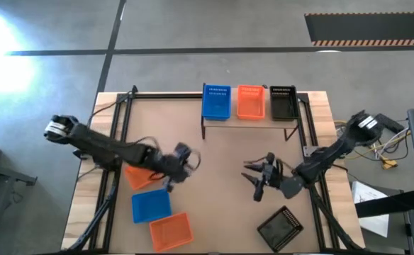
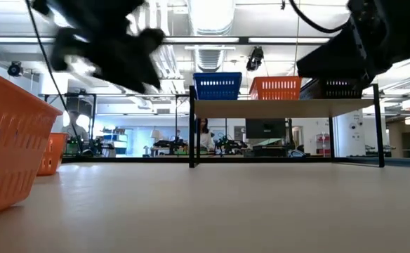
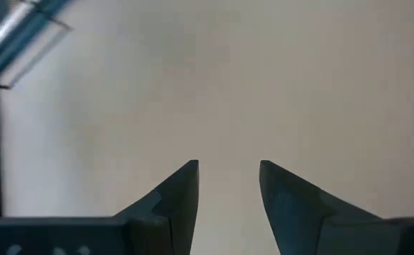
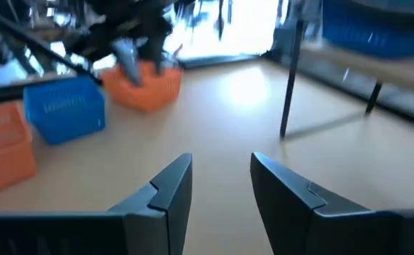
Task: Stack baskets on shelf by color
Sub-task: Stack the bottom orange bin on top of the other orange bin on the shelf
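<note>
The shelf (image 1: 249, 124) stands at the table's far edge with a blue basket (image 1: 216, 101), an orange basket (image 1: 249, 101) and a black basket (image 1: 283, 104) side by side on its plank. On the table lie an orange basket (image 1: 137, 176), a blue basket (image 1: 151, 205), a second orange basket (image 1: 170, 230) and a black basket (image 1: 280, 228). My left gripper (image 1: 184, 159) hovers open over bare tabletop, just right of the first orange basket. My right gripper (image 1: 259, 176) is open above the table's middle right, holding nothing.
A dark metal frame (image 1: 115, 142) runs along the table's left and right sides. Bare tabletop lies between the two grippers and in front of the shelf. In the low view, one orange basket (image 2: 8, 151) fills the near left. Papers and cables lie beyond the right edge.
</note>
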Robot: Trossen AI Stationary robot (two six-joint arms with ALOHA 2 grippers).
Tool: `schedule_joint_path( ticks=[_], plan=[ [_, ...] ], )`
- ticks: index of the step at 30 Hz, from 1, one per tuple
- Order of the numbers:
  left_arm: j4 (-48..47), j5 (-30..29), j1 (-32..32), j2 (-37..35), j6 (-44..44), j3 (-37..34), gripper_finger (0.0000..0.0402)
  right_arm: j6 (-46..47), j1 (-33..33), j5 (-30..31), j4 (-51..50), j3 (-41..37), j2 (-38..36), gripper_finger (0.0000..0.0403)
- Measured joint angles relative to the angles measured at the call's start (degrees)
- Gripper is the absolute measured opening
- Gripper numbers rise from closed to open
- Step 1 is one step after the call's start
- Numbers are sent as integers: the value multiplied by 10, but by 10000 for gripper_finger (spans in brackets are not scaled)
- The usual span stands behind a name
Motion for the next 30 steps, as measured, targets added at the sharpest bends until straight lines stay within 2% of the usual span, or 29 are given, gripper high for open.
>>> schedule_joint_path(
  ticks=[3, 7, 12, 15, 22, 30],
  plan=[
    [-98, -30, -88, -23, -47, 15, 134, -75, 18, 44, 163, -4, 74, 137],
    [-177, -37, -201, -36, -163, 43, 134, -127, 37, 51, 300, 13, 153, 137],
    [-208, -55, -328, -21, -298, 85, 134, -121, 68, 51, 325, 69, 212, 137],
    [-212, -66, -384, 1, -348, 110, 134, -143, 87, 51, 325, 114, 242, 137],
    [-245, -70, -451, 98, -411, 155, 134, -281, 107, 52, 325, 206, 293, 137],
    [-261, -55, -452, 186, -394, 187, 134, -347, 107, 52, 316, 252, 291, 137]
  ],
)
